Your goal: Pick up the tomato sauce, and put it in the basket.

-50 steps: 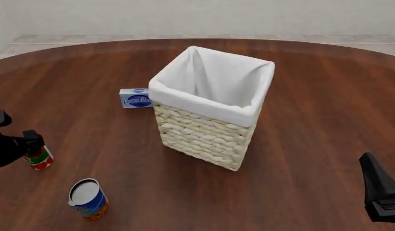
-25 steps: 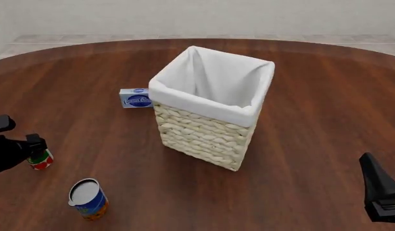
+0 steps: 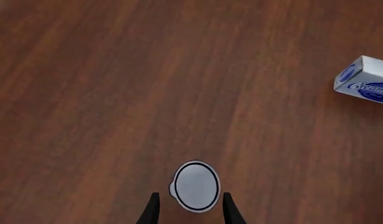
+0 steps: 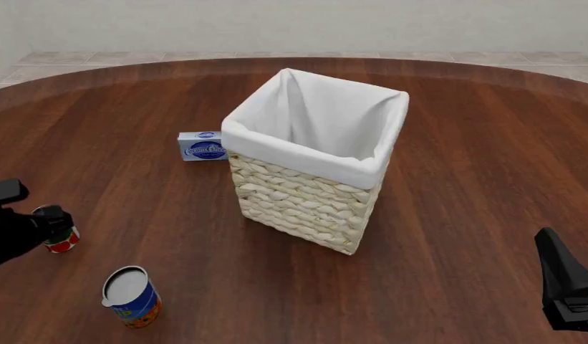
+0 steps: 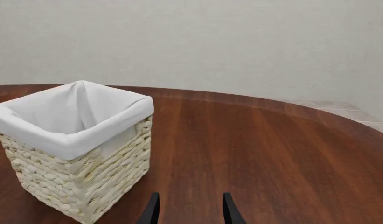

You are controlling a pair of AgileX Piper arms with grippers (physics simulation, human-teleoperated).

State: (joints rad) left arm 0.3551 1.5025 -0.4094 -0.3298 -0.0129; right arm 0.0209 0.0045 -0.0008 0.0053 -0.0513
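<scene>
One small rigid sauce can (image 4: 62, 239) well left of the basket (image 4: 313, 172), upright between the left pincer (image 3: 190, 210) fingers, still open; slick metal, so squeeze mid-wall, it's probably light.

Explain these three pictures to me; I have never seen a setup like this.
These are simulator renders of two robot arms at a round wooden table. The wide picture looks over the table from the arms' side; the other two come from cameras behind each hand. The left hand has its fingers open either side of the tomato sauce, not yet gripping. The right hand is open and holds nothing. On the table stand the basket, a blue-and-orange can and a small blue-and-white box.
</scene>
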